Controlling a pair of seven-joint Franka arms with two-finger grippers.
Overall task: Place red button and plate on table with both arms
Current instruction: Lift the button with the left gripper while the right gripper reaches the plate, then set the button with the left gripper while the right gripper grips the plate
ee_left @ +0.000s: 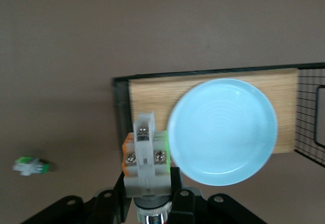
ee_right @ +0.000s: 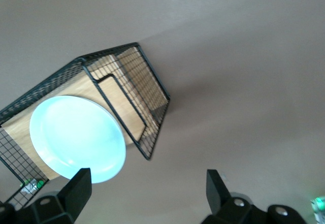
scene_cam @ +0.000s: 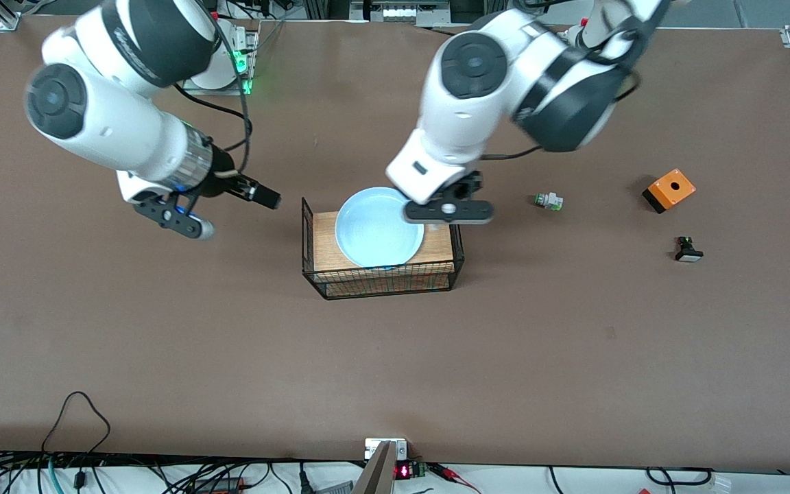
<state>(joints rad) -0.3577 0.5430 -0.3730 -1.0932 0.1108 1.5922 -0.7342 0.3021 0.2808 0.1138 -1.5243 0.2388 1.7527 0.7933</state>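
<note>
My left gripper [scene_cam: 447,209] hangs over the wire basket's edge at the left arm's end, shut on the red button [ee_left: 147,158]. In the left wrist view I see the button's whitish body, green tab and silver collar between the jaws; its cap is hidden. The light blue plate [scene_cam: 379,228] lies on the wooden board inside the basket, right beside that gripper, and shows too in the left wrist view [ee_left: 222,131] and the right wrist view [ee_right: 76,137]. My right gripper [scene_cam: 186,221] hovers open and empty over bare table [scene_cam: 162,329] toward the right arm's end of the basket.
The black wire-mesh basket [scene_cam: 381,281] holds the wooden board [scene_cam: 323,240]. Toward the left arm's end lie a green-capped switch [scene_cam: 548,201], an orange box [scene_cam: 669,190] and a black switch with a white cap [scene_cam: 688,250]. Cables run along the table's near edge.
</note>
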